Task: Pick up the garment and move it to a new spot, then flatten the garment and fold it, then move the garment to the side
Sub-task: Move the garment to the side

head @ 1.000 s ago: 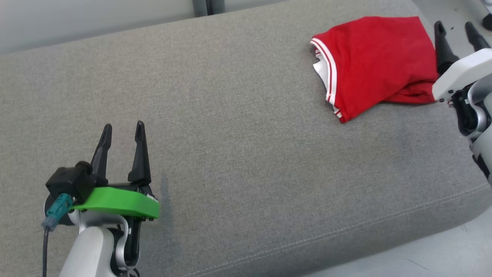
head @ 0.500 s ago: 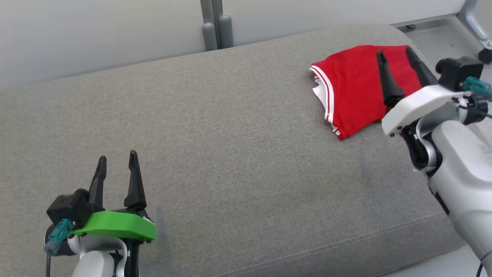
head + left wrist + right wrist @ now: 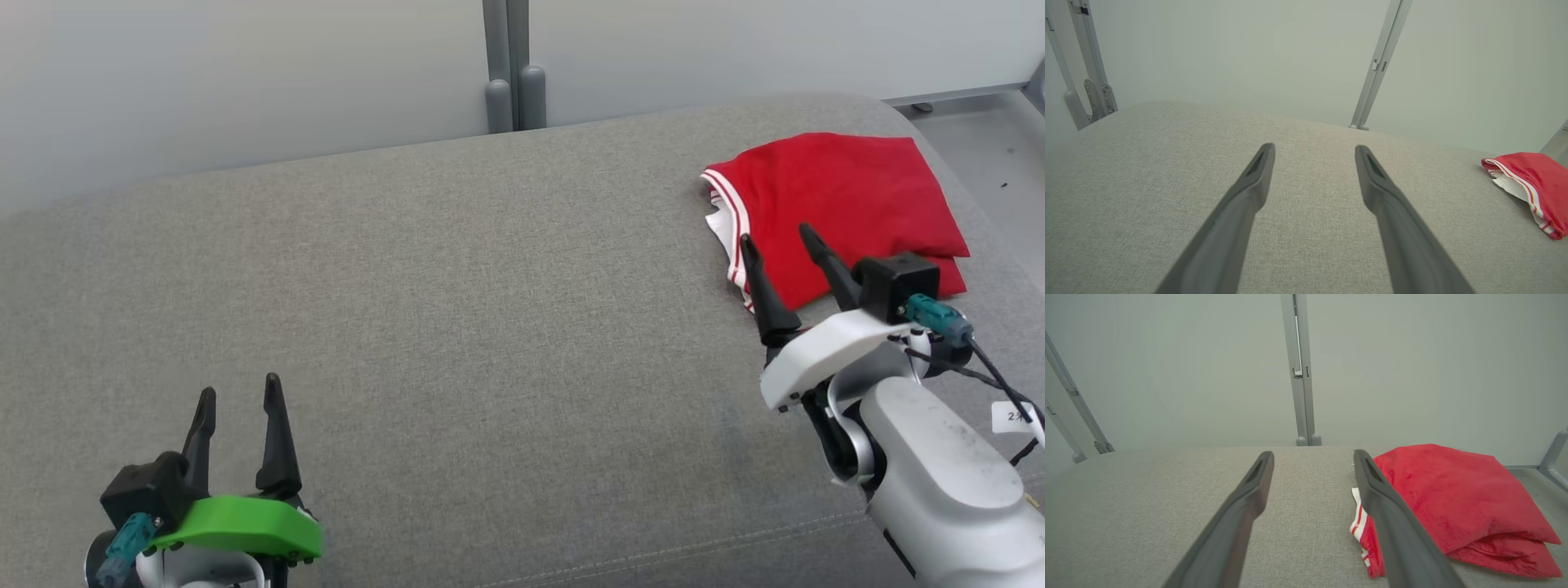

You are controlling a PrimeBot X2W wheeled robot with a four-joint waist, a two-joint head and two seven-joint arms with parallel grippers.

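Note:
A folded red garment point(image 3: 841, 208) with white-striped trim lies near the right end of the grey cushion point(image 3: 457, 327); it also shows in the right wrist view point(image 3: 1453, 510) and at the far right of the left wrist view point(image 3: 1535, 188). My right gripper point(image 3: 778, 237) is open, raised over the cushion just in front of the garment's near left corner, with nothing between its fingers. My left gripper point(image 3: 238, 394) is open at the lower left, far from the garment, also holding nothing.
A pale wall with grey upright posts point(image 3: 510, 65) runs behind the cushion. Bare floor point(image 3: 996, 139) lies past the cushion's right end. A metal frame leg point(image 3: 1551, 457) stands at the right. Wide bare cushion stretches between the two grippers.
The head camera has tilted up and shifted. My right gripper has drawn back from beside and over the garment to its near left corner. The garment lies as before.

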